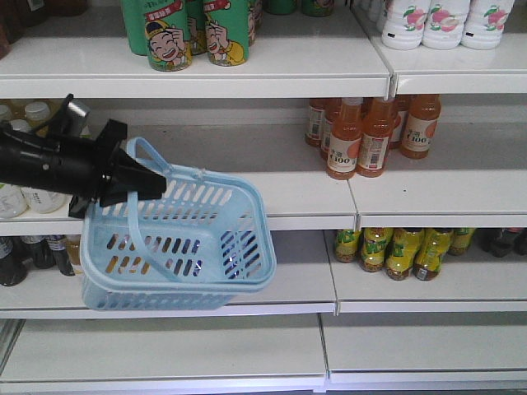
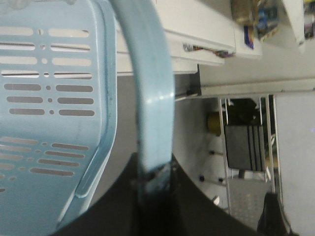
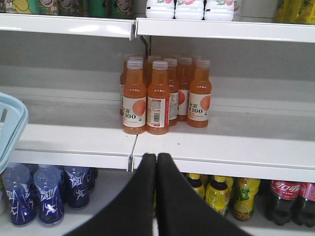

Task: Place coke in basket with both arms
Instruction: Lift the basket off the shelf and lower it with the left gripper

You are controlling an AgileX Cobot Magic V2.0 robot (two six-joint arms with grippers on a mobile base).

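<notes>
— Where the front view faces the shelves, how does the left arm (image 1: 49,160) lie?
— Roughly level, reaching in from the left edge at mid-height. The left gripper (image 1: 152,179) points right and is clamped on a thin handle (image 1: 151,155) of the basket (image 1: 156,298). The basket hangs tilted at centre left, its open top turned toward the camera.
— And the left wrist view?
— The handle runs as a pale blue band from the top of the frame down the middle. The black fingers (image 2: 118,196) close on it at bottom centre, and the basket's slotted wall fills the left side.
— What of the right wrist view?
— The right gripper (image 3: 156,158) sits at bottom centre, its two fingers (image 3: 140,201) pressed together with nothing between them. It points toward the orange juice bottles (image 3: 160,96) on the middle shelf (image 3: 221,145). The basket's rim shows at the left edge.
— And the coke (image 3: 284,196)?
— Lower right of that view, standing on the shelf below, well apart from both gripper and basket.
</notes>
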